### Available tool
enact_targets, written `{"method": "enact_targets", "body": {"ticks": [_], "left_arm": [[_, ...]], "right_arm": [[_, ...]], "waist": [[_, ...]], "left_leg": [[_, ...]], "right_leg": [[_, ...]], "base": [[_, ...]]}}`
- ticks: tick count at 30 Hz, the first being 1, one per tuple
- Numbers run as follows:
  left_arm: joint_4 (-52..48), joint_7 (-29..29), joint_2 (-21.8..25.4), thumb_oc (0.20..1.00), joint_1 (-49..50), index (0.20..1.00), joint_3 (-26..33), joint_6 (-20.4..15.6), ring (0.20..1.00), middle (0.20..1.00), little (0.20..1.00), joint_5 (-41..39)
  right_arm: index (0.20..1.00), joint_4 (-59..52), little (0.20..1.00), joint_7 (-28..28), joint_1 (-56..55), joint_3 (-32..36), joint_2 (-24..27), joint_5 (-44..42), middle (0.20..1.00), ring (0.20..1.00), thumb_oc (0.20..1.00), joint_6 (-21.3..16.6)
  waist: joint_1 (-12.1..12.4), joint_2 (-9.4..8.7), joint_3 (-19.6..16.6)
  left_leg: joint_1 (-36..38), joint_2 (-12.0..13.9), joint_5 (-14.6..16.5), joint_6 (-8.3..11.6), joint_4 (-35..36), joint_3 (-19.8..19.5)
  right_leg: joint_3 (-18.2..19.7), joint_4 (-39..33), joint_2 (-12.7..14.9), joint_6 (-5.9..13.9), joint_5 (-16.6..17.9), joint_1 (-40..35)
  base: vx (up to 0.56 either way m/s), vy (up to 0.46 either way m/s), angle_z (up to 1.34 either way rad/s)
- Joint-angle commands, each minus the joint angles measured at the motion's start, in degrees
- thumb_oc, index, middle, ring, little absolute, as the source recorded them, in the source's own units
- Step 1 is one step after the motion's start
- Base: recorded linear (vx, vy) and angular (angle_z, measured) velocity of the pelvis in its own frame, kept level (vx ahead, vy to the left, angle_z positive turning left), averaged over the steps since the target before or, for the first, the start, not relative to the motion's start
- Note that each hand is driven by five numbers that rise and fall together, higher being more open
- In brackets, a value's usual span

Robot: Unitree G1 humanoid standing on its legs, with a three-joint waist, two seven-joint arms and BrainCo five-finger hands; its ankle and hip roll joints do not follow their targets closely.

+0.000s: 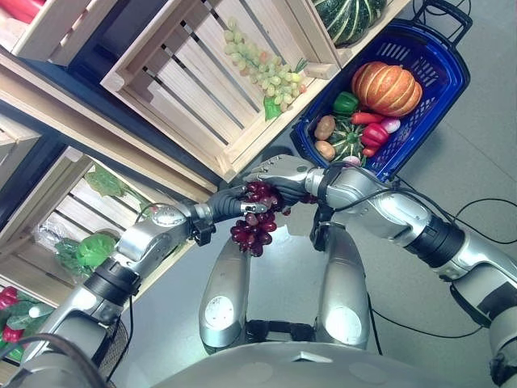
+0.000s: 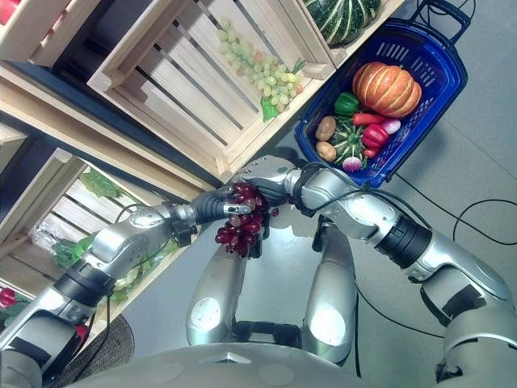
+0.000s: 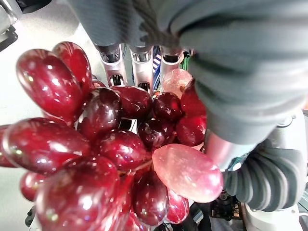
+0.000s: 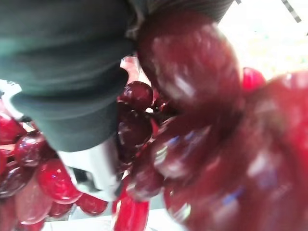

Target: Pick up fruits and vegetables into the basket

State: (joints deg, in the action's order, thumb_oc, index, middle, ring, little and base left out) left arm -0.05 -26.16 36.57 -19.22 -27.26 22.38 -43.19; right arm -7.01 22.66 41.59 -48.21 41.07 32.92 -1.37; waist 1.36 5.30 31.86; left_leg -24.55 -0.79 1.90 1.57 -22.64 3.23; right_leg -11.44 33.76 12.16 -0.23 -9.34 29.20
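A bunch of red grapes (image 1: 254,220) hangs in mid-air in front of me, below the edge of the wooden shelf. My left hand (image 1: 229,202) comes in from the lower left, its fingers closed against the side of the bunch. My right hand (image 1: 279,173) reaches in from the right and curls over the top of the same bunch. Seen up close, the red grapes (image 3: 110,144) lie against my left hand's dark grey fingers (image 3: 113,60). The blue basket (image 1: 447,77) stands on the floor to the upper right, holding a pumpkin (image 1: 386,87), a green pepper (image 1: 346,103), potatoes (image 1: 325,127) and a striped squash (image 1: 347,139).
A wooden crate (image 1: 174,81) on the shelf holds green grapes (image 1: 262,65). A dark green squash (image 1: 347,16) sits in the crate beside the basket. A lower crate at the left holds leafy greens (image 1: 85,250). Grey floor lies below the hands.
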Motion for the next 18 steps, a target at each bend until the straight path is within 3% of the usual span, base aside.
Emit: {"method": "enact_targets", "body": {"ticks": [1,16,17,18], "left_arm": [[-9.8,-2.2,-5.6,0.2,-3.5,0.2,-2.0,-4.7,0.2,0.2,0.2,-4.5],[-8.2,3.3,-7.5,0.2,-1.8,0.2,-0.4,-2.6,0.2,0.2,0.2,-6.4],[-7.6,5.2,-7.5,0.275,-1.5,0.275,0.0,-1.5,0.275,0.275,0.275,-7.0],[-7.5,5.9,-7.5,0.476,-1.2,0.476,0.0,-1.1,0.476,0.476,0.476,-7.2]], "right_arm": [[0.2,1.0,0.2,-1.1,2.3,-2.2,-4.7,0.9,0.2,0.2,0.2,0.4],[0.2,3.0,0.2,-7.5,-0.3,1.3,-6.2,2.8,0.2,0.2,0.2,1.9],[0.2,3.2,0.2,-8.4,-0.7,1.6,-6.0,3.0,0.2,0.2,0.2,2.1],[0.2,3.2,0.2,-8.6,-0.9,1.7,-6.0,3.1,0.2,0.2,0.2,2.1]], "waist": [[0.0,-1.48,-2.1],[-0.3,-1.49,-2.1],[-0.3,-1.5,-2.1],[-0.2,-1.48,-2.1]], "left_leg": [[1.1,-1.8,7.8,-3.9,-3.1,4.2],[1.2,-1.7,7.9,-3.88,-2.9,4.4],[1.2,-1.7,8.0,-3.85,-3.0,4.5],[1.4,-1.6,8.3,-3.82,-3.2,4.4]], "right_leg": [[0.7,-4.0,-2.3,3.09,2.2,-1.4],[0.7,-4.3,-2.3,3.29,2.3,-1.3],[0.6,-4.3,-2.2,3.33,2.3,-1.4],[0.6,-4.1,-2.2,3.4,1.9,-1.6]], "base": [[0.0,0.0,0.0],[0.0,0.0,0.0],[0.0,0.0,0.0],[0.01,-0.039,0.02]]}}
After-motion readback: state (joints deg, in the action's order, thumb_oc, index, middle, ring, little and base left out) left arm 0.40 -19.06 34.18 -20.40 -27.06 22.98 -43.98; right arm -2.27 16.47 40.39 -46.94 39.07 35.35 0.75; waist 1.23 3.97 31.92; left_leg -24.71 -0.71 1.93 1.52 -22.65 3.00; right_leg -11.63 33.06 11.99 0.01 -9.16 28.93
